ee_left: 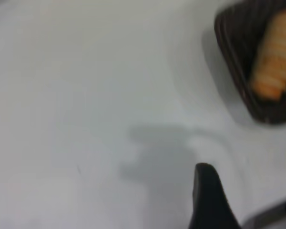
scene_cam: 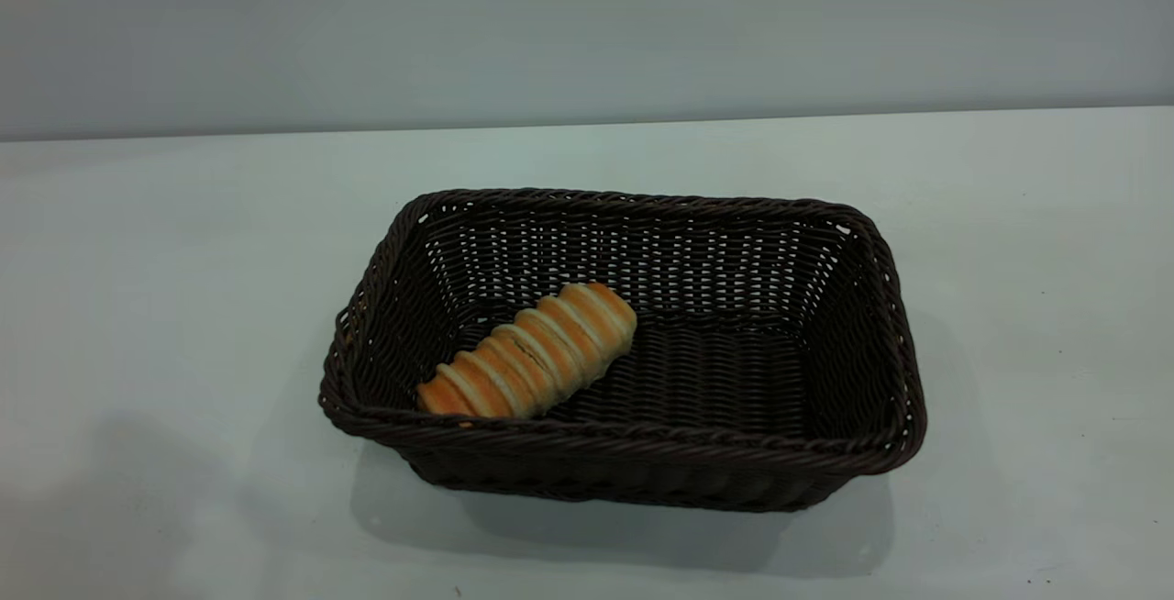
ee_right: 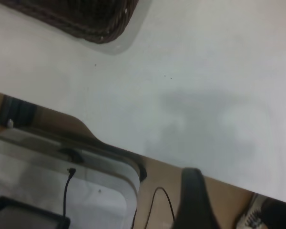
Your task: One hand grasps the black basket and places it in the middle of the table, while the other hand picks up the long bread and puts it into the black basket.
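Judging by how things lie, both halves of the task look done: the black basket (scene_cam: 642, 215) sits near the middle of the white desk (scene_cam: 165, 261), and the long bread (scene_cam: 532, 350) lies inside it, slanted across the basket's left part with its lower end tucked against the near wall. Neither arm shows in the exterior view. The left wrist view shows one dark finger of the left gripper (ee_left: 209, 200) over bare desk, well apart from the basket's corner, with the bread visible inside. The right wrist view shows one dark finger of the right gripper (ee_right: 193, 200) out past the desk's edge, the basket's corner far off. Only a single finger of each is seen, but both sets of fingers are open; nothing is seen held by either. Little is left to go wrong, as I judge it. The main risk would be an arm swinging back low and catching the braided rim, which would drag the light wicker basket off centre or tip the bread out. The bread rests on a weave floor, partly leaning against the wall, so a hard knock could roll it.
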